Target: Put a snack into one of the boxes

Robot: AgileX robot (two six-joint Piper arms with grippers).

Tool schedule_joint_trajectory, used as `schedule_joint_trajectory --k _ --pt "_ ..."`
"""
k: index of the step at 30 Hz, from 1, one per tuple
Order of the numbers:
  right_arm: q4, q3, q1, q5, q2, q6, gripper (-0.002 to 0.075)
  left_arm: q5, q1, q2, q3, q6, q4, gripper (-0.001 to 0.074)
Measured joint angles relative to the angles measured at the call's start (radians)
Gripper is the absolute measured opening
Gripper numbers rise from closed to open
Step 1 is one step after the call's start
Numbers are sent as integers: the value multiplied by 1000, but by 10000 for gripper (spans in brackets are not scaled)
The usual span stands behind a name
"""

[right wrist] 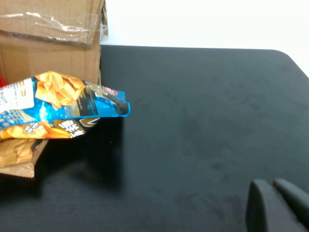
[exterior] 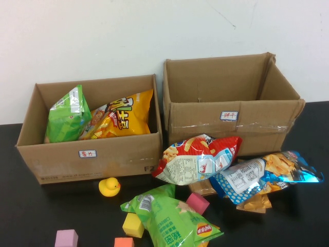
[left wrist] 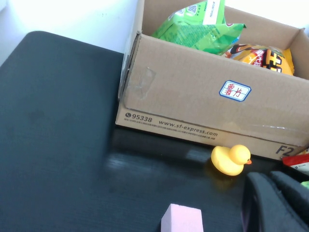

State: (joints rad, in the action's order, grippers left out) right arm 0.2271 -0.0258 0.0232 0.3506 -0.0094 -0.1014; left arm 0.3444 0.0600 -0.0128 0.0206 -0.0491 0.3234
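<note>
A larger green chip bag [exterior: 172, 218] is seen lying nearest on the black counter [exterior: 31, 206], among foam blocks: pink [exterior: 66, 239], yellow [exterior: 132, 225] and magenta [exterior: 197, 203]. A yellow rubber duck [exterior: 109, 186] sits just in front of the lower cardboard box [exterior: 92, 162], which bears a small white label [exterior: 87, 153]. Inside this box the small green chip bag [exterior: 67, 116] is propped at the left end, beside a yellow-orange chip bag [exterior: 121, 117]. A red chip bag [exterior: 198, 159] and a blue chip bag [exterior: 267, 172] are spread before the taped box [exterior: 231, 121]. The left gripper [left wrist: 270, 203] is held raised near the duck, the right gripper [right wrist: 274, 205] over bare counter; both pairs of jaws appear pressed together, though only partly in view
</note>
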Motion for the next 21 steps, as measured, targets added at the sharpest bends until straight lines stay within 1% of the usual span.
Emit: schedule_joint_trajectory --k 18,21 --pt "1 0 0 0 0 0 -1 2 0 0 0 0 0 -3" --pt "1 0 0 0 0 0 -1 2 0 0 0 39 -11 -3"
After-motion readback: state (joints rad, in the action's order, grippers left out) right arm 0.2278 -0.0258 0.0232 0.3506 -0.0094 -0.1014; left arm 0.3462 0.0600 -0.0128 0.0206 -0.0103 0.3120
